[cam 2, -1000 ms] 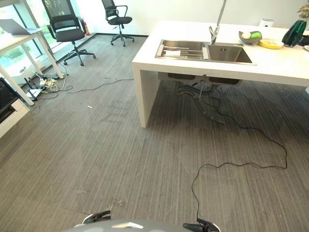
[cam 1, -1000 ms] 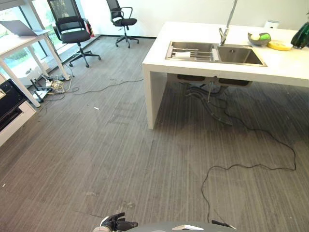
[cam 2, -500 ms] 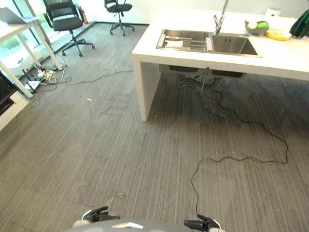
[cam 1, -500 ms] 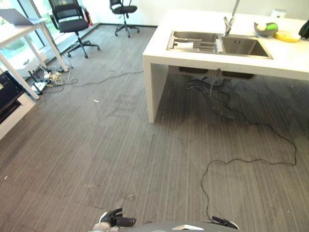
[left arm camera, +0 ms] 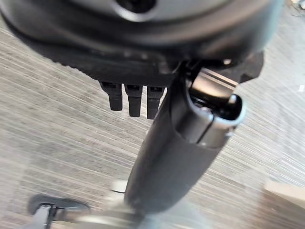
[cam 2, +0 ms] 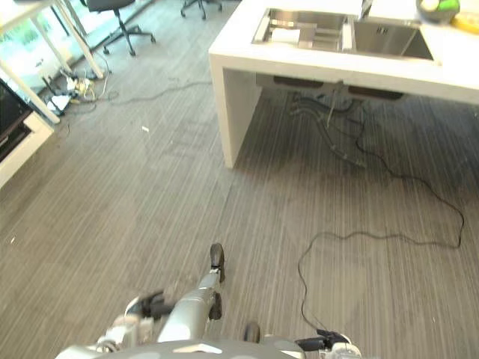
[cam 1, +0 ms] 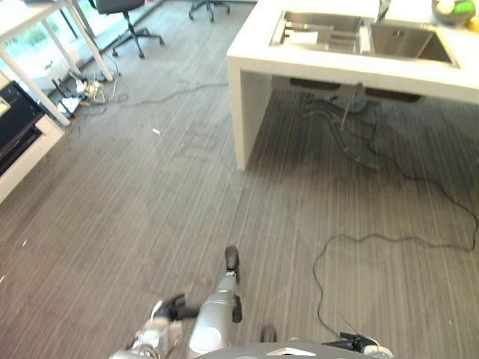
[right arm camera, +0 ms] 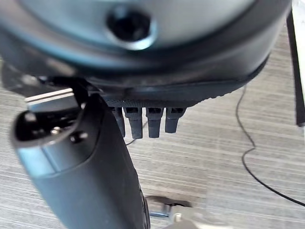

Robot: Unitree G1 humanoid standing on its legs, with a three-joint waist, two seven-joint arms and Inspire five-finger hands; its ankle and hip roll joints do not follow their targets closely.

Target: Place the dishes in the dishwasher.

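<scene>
Both of our hands hang low and empty, well away from any dish. Our left hand [cam 1: 166, 309] shows at the bottom of the head views, and in its wrist view its fingers [left arm camera: 134, 99] point straight out over bare carpet with nothing between them and the thumb. Our right hand [cam 2: 329, 343] sits at the lower right edge; its fingers [right arm camera: 147, 121] are likewise straight and hold nothing.

We see the dishes far ahead. A white piece lies on the rack in the left basin of the sink [cam 2: 303, 28], which is set in the white counter [cam 1: 314, 63], and a bowl [cam 2: 438, 7] stands on the counter beyond the right basin. We cannot tell what the white piece is from here.

We judge such crockery to be stiff, fairly light, smooth and breakable, possibly wet near a sink. We would pinch a rim between thumb and fingers, firmly, and keep it level.

We cannot pick out a dishwasher from here.
</scene>
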